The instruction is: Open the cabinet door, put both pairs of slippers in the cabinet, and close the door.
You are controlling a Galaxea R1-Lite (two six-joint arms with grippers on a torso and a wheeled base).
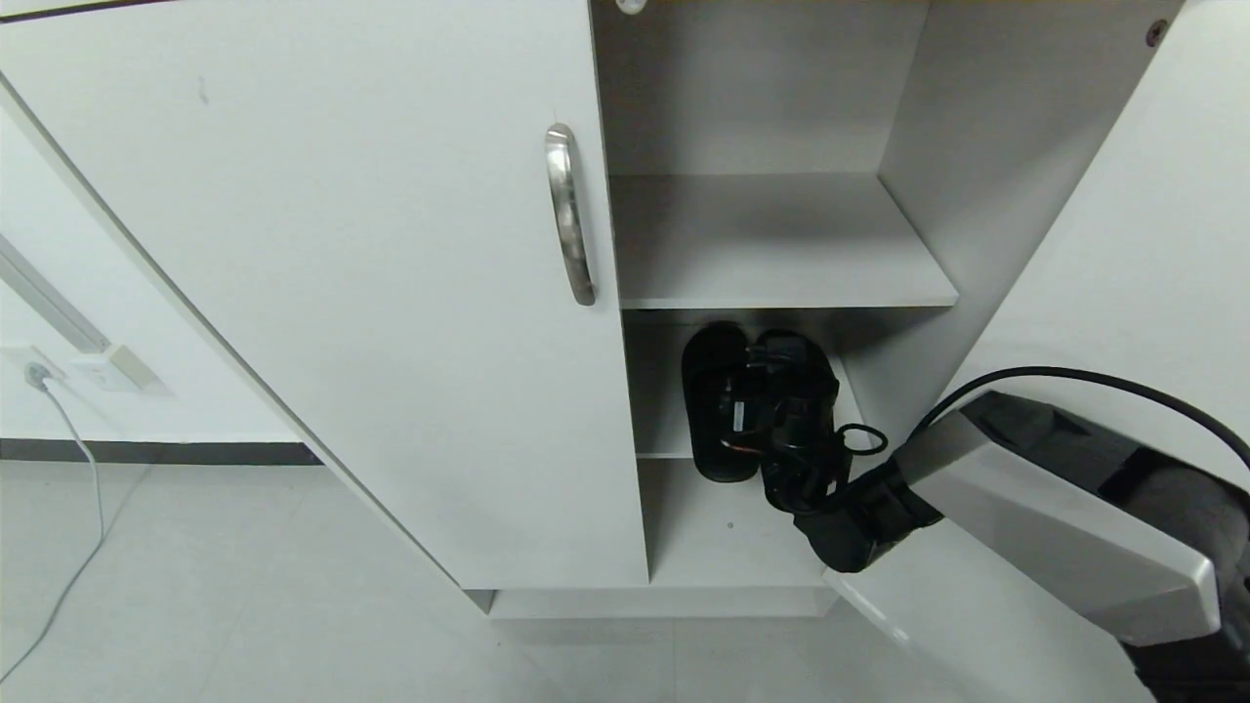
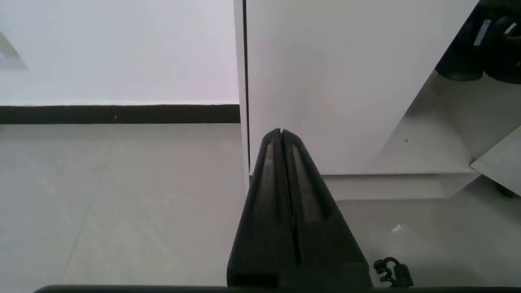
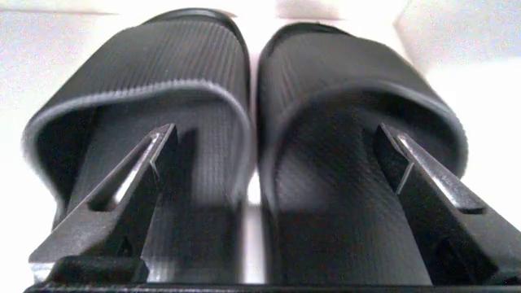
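Slippers [image 1: 718, 405], one black pair, lie side by side on the middle shelf [image 1: 659, 415] of the cabinet [image 1: 977, 146], past the open right door [image 1: 1152, 254]. We get that placement from the head view. The right wrist view adds the right hand [image 3: 277, 159] spread wide, one finger at each strap mouth, clamping nothing. Long axis runs front to back, toes toward the cabinet's back. Left hand [image 2: 281, 138] is pressed closed, empty, over the floor [image 2: 122, 203] by the closed door [image 2: 342, 73].
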